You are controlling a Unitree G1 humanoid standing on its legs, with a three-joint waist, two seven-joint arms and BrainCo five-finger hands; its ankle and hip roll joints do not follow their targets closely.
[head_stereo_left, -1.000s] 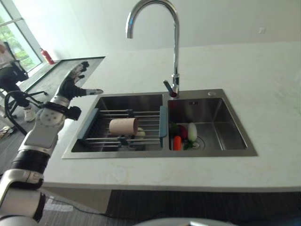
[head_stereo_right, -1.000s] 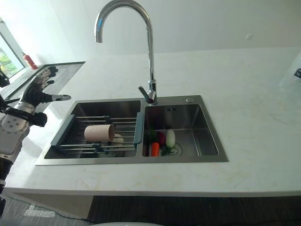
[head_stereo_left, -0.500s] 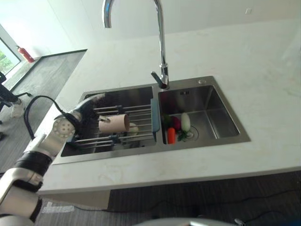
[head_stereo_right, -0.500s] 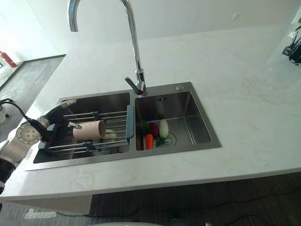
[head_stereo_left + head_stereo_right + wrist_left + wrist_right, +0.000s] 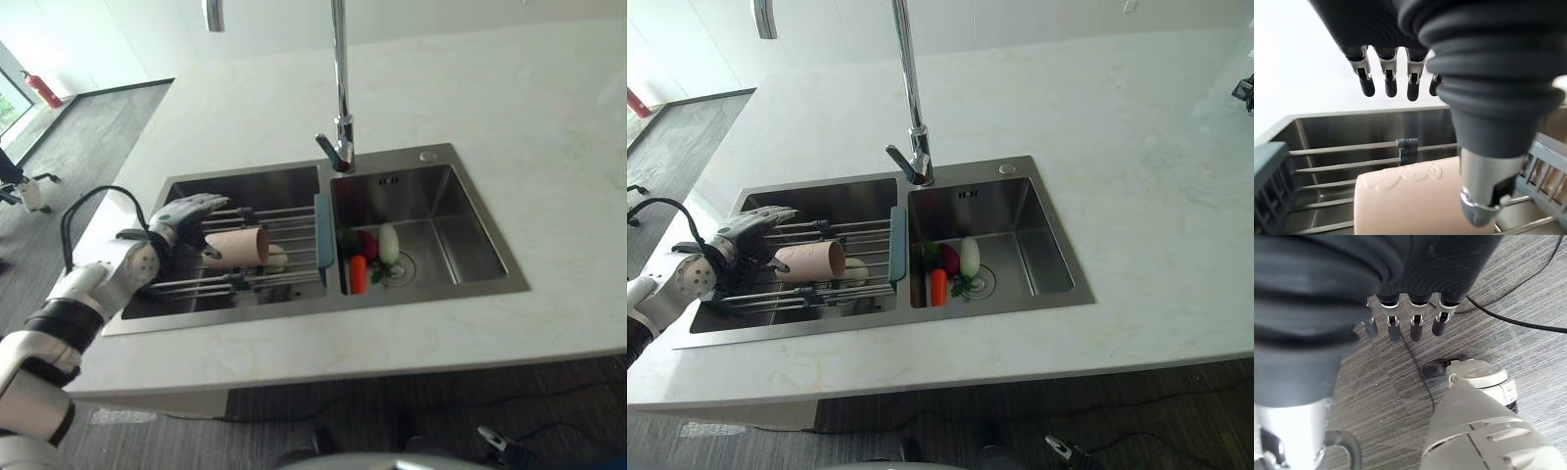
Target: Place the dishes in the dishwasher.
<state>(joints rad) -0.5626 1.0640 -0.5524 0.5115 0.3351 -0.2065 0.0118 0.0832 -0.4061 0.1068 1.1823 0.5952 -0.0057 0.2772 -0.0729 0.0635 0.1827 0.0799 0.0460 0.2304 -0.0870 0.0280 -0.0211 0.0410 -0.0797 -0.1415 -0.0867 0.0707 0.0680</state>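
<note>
We are reaching our left robot hand [image 5: 184, 217] over the rack [image 5: 284, 279] in the left basin of the sink [image 5: 487, 289]. Its fingers [image 5: 1387, 84] are pointing nearly level, fairly straight and spread — wide, holding nothing — just above the beige cup [image 5: 235, 249]. The cup is lying on its side on the rack's bars, just to the right of the robot hand's palm, with the thumb [image 5: 1484, 200] hovering close beside it; we cannot tell whether they are touching. A pale rounded object [image 5: 277, 258] is sitting just past the cup's far end. Well beyond, in the other basin, vegetables [image 5: 370, 258] are lying by the drain. Our right robot hand [image 5: 1400, 313] is hanging over the grey floor [image 5: 1528, 289], fingers relaxed and empty. The white bench [image 5: 509, 88] is surrounding the sink.
</note>
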